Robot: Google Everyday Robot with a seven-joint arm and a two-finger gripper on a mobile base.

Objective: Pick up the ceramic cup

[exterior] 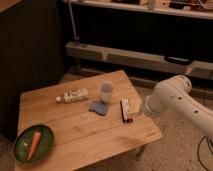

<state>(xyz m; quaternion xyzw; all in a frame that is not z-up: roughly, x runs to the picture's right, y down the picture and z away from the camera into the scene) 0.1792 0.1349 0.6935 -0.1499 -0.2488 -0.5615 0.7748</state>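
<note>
The ceramic cup, small, pale and handleless, stands upright on the far middle of the wooden table. My white arm reaches in from the right, and its rounded end hangs beside the table's right edge, right of the cup and well apart from it. The gripper itself does not show; it is hidden by the arm or out of view. Nothing touches the cup.
A white labelled bottle lies on its side left of the cup. A blue sponge lies in front of it, a small snack box to its right. A green plate with a carrot sits at the front left. Dark shelving stands behind.
</note>
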